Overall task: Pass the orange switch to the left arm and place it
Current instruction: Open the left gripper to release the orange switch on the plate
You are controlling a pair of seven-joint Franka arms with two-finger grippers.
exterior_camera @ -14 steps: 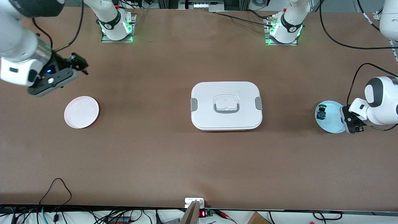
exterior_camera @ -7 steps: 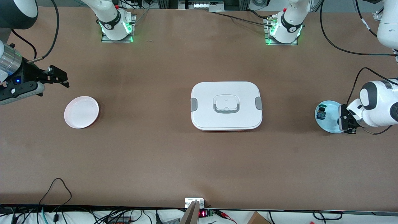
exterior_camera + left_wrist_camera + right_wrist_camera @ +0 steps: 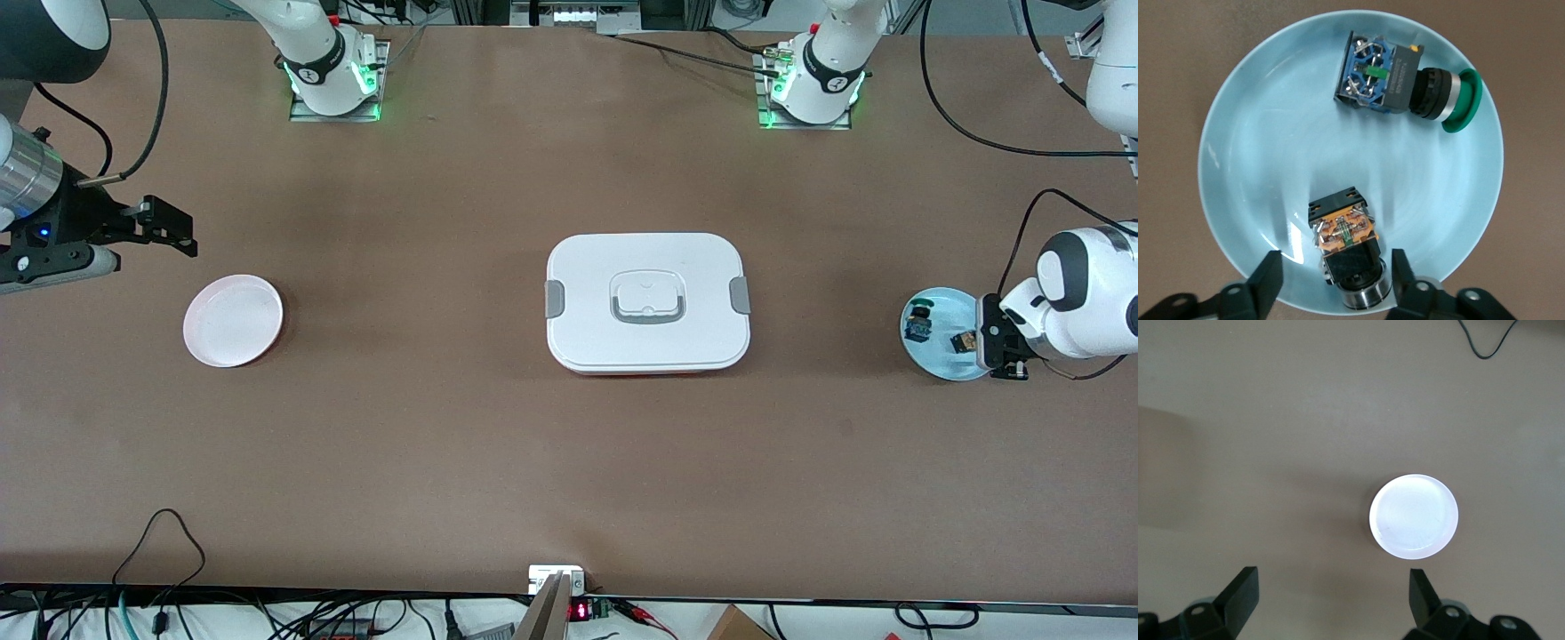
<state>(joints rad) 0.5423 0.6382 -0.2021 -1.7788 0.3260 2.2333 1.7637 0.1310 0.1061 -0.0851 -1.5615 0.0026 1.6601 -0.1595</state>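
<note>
The orange switch (image 3: 1341, 230) lies on its side on the light blue plate (image 3: 1271, 167), orange body and metal contacts up, black cap toward the rim. My left gripper (image 3: 1336, 263) hangs low over it, open, a finger on each side with a gap to each. In the front view the switch (image 3: 962, 341) shows beside the left gripper (image 3: 1000, 342) on the blue plate (image 3: 942, 311) at the left arm's end. My right gripper (image 3: 169, 231) hangs open and empty over bare table next to the pink plate (image 3: 233, 320). The white box (image 3: 647, 302) sits mid-table between the plates.
A second switch with a blue body and green cap (image 3: 1385, 73) lies on the same blue plate, also seen from the front as the blue switch (image 3: 918, 324). The pink plate (image 3: 1413, 517) is empty. Cables run along the table edge nearest the front camera.
The left gripper's fingers have opened over the blue plate, and the orange switch now shows there. The right arm swung its gripper toward its own end of the table.
</note>
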